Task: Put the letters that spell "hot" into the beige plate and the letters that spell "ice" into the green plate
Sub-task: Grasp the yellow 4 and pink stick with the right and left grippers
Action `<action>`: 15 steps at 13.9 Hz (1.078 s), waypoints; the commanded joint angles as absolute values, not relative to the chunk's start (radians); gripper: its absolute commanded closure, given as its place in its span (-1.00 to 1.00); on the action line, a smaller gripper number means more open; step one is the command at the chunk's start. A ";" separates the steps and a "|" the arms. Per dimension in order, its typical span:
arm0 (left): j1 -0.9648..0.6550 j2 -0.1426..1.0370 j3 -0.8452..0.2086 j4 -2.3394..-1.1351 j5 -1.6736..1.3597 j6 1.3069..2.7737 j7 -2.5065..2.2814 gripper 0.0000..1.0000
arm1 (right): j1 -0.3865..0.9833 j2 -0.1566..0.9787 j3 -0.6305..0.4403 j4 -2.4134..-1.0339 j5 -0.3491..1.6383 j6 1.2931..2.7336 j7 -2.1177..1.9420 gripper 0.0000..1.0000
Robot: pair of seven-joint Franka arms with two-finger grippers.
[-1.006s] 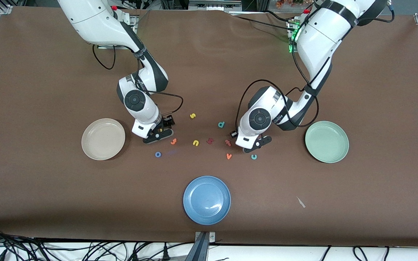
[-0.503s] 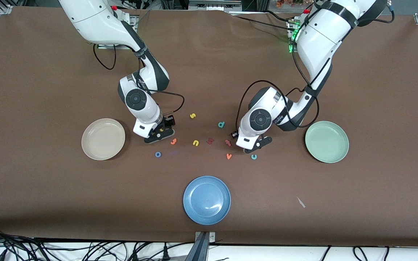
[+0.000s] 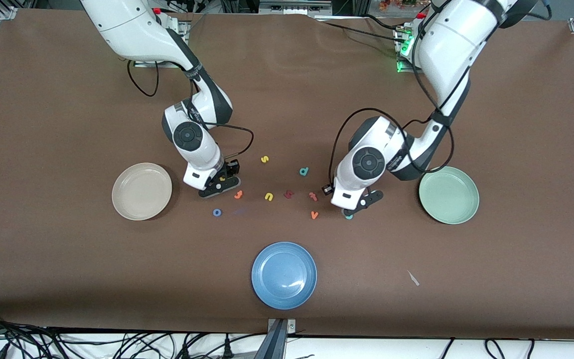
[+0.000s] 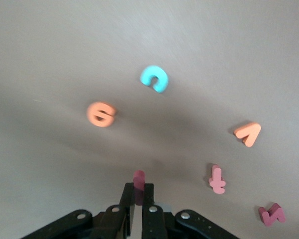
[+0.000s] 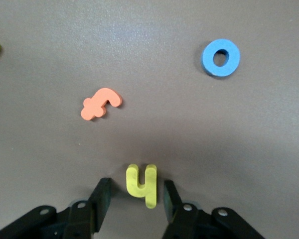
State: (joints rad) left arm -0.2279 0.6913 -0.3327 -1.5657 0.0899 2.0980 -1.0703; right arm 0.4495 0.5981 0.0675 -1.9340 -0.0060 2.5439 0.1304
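My left gripper (image 4: 138, 186) is shut on the dark red i (image 4: 139, 176), low over the table beside the teal c (image 3: 349, 216). In the left wrist view the teal c (image 4: 154, 78) and the orange e (image 4: 101, 114) lie loose on the table. My right gripper (image 5: 136, 184) is open and down at the table, with the yellow h (image 5: 142, 185) lying between its fingers and a gap on each side. The orange t (image 5: 100, 104) and blue o (image 5: 221, 58) lie close by. The beige plate (image 3: 141, 191) and green plate (image 3: 449, 194) hold nothing.
A blue plate (image 3: 284, 274) sits near the front camera. Loose letters lie between the grippers: yellow s (image 3: 264, 159), yellow n (image 3: 268, 197), teal d (image 3: 304, 171), a dark red letter (image 3: 288, 194), a redder t (image 3: 313, 196) and orange v (image 3: 314, 215).
My left hand has shifted toward the green plate and over the teal c. My right hand has hardly moved.
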 commanded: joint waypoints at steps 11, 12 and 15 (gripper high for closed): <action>0.115 0.626 -0.333 -1.601 0.124 1.879 -0.243 1.00 | 0.399 0.614 0.060 -1.853 -0.023 2.493 0.117 0.74; 0.132 0.627 -0.333 -1.609 0.126 1.872 -0.195 1.00 | 0.384 0.595 0.052 -1.838 -0.023 2.443 0.092 0.78; 0.205 0.640 -0.333 -1.634 0.183 1.871 0.013 1.00 | 0.373 0.522 -0.072 -1.848 -0.012 2.360 -0.053 0.79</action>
State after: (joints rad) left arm 0.1563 0.6411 -0.3236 -1.6129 0.1455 1.8794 -0.1127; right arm 0.3840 0.5813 -0.0130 -1.8335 -0.0080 2.4182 0.0258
